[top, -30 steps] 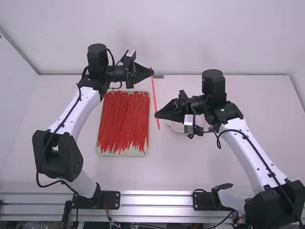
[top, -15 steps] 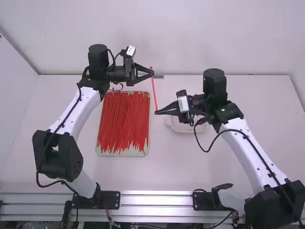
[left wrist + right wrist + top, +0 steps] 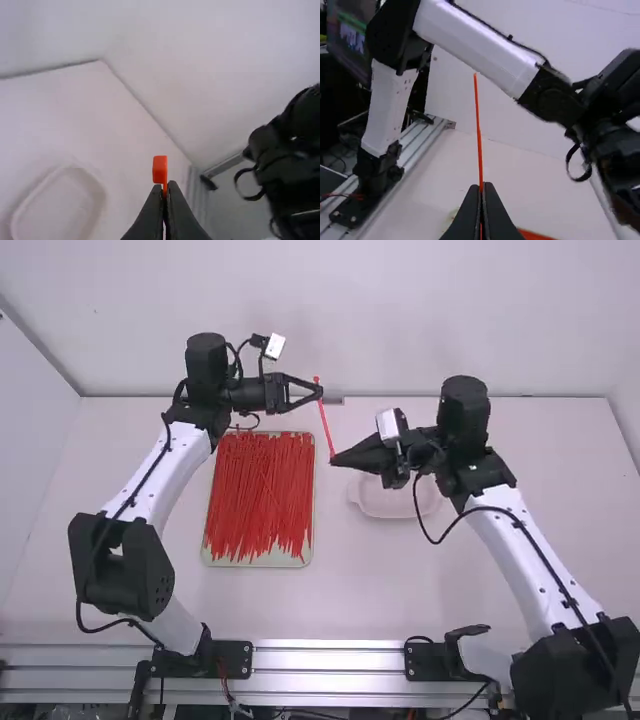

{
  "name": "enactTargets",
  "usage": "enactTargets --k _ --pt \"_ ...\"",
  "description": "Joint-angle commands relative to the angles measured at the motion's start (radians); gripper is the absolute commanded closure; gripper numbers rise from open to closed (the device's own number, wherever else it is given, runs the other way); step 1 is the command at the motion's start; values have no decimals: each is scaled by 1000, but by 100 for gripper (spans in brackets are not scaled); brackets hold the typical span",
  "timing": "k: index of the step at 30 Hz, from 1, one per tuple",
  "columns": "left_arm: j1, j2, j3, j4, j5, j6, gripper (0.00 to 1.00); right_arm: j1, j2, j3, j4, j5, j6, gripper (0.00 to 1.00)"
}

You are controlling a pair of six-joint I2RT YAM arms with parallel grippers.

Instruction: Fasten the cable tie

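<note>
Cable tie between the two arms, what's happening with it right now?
Both arms hold one red tie above the table. The left gripper is shut just below its head, the right gripper lower down the strap. The tie is straight, not yet looped. More ties lie in the tray.

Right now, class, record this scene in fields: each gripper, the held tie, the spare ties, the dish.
left gripper: shut on head end of cable tie
right gripper: shut on cable tie's tail end
cable tie: straight, held above table, not looped
spare ties: red pile in tray
white dish: on table, right of tray
</note>
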Motion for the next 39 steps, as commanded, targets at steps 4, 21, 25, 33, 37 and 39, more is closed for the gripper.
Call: enactTargets --k 4,21,25,33,37,39 --pt "-2 1 13 64 -28 308 98 37 32 25 345 163 696 100" --pt "-3 1 13 221 -12 697 98 -20 160 24 470 124 1357 100" --pt "5 1 13 253 81 768 98 -5 160 24 407 162 1357 100" --pt "5 1 13 297 139 770 98 38 161 24 377 225 1390 100" --pt "5 1 13 306 212 819 98 35 161 24 369 251 1391 100" --pt "5 1 13 306 232 851 98 36 161 24 370 255 1394 100"
